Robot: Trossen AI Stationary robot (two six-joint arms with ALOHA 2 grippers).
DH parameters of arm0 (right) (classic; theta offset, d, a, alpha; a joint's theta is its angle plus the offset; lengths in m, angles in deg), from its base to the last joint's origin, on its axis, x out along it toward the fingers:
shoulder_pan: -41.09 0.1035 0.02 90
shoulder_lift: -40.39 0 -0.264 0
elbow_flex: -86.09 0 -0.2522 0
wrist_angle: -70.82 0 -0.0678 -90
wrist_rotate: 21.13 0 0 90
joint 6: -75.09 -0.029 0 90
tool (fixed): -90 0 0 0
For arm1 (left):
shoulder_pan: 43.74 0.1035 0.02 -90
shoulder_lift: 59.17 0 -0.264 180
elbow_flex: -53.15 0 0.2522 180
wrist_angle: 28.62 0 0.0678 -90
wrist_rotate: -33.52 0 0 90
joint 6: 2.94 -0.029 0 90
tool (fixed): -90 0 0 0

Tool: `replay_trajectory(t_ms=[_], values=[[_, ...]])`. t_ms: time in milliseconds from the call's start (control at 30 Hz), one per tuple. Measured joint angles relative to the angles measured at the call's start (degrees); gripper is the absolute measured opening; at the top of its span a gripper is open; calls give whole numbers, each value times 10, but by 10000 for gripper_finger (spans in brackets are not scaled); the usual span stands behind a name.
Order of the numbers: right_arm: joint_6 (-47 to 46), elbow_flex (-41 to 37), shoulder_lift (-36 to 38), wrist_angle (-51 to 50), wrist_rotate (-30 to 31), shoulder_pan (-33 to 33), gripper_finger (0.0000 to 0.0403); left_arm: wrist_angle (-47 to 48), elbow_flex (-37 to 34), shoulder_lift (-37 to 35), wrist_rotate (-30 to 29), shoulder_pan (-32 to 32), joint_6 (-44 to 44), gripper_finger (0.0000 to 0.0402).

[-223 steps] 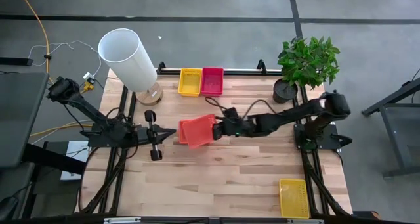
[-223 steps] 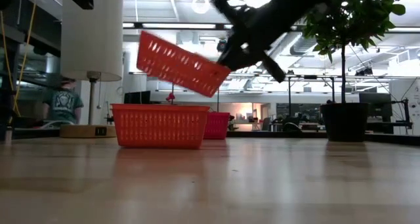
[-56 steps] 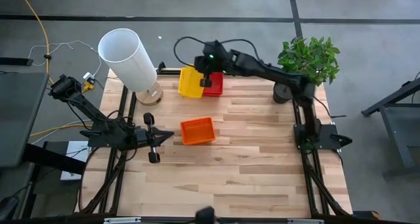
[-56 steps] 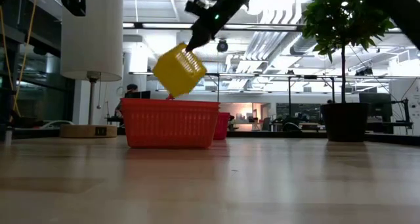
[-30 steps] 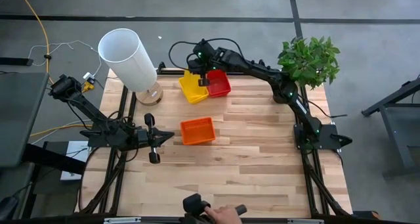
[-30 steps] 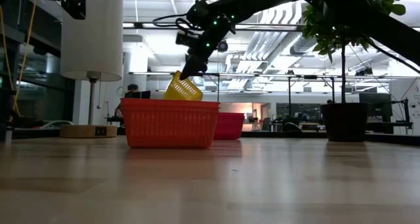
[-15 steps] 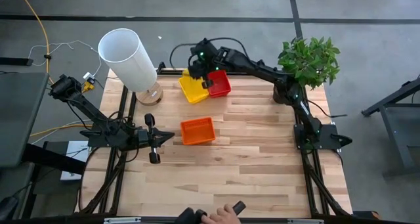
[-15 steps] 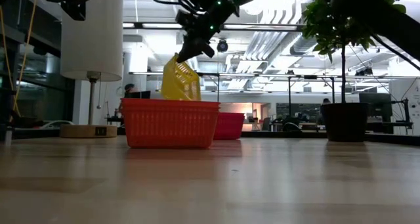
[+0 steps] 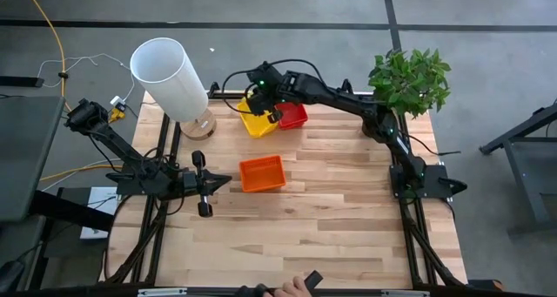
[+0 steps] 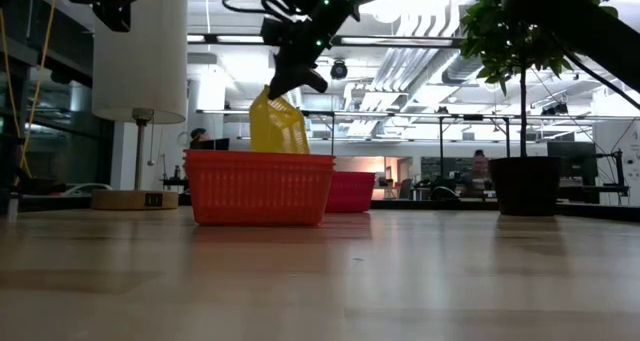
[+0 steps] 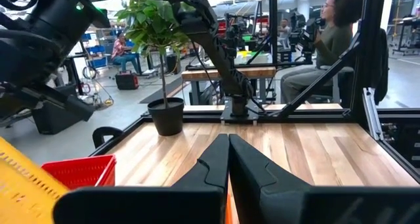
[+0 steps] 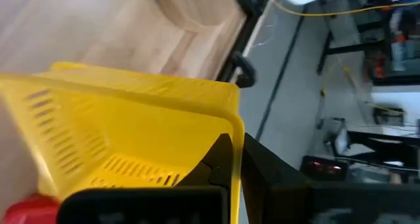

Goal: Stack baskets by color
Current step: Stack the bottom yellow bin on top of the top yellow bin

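Right tool (image 9: 263, 99): at the far edge of the desk (image 9: 331, 227), its arm stretched across from the right side; fingers pinched tight on the rim of the yellow basket (image 9: 254, 119).
Yellow basket: gripped and tipped up on edge; in the low view it stands tilted above and behind the orange basket (image 10: 260, 187); the right wrist view shows its mesh wall running straight into that tool's closed fingers (image 12: 222, 159).
Red basket (image 9: 292, 117): on the desk at the far edge, just beside the yellow one on its right, set at a slight angle; whether the two touch I cannot tell.
Orange basket: flat on the desk nearer the middle, apart from the other two and close to the left tool (image 9: 224, 180).
Left tool: high over the left part of the desk, fingers pressed together with nothing between them, as the left wrist view shows.
White cylinder (image 9: 169, 77): at the far left corner, on a round wooden base.
Potted plant (image 9: 405, 88): far right corner.
Person's hand (image 9: 296, 287): at the near edge of the desk, partly in view.
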Motion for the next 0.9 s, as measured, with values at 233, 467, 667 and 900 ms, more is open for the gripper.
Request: replay_trajectory(t_ms=[233, 467, 667, 900], values=[[-2, 0, -13, -33, -25, -2, 0, 2, 0, 0, 0, 0, 2, 0], [-10, 0, -20, -35, -18, -2, 0, 7, 0, 0, 0, 0, 2, 0], [-13, 0, -20, -38, 11, -1, 12, 10, 0, 0, 0, 0, 2, 0], [-51, 0, -20, -39, 43, 6, 114, 11, 0, 0, 0, 0, 2, 0]])
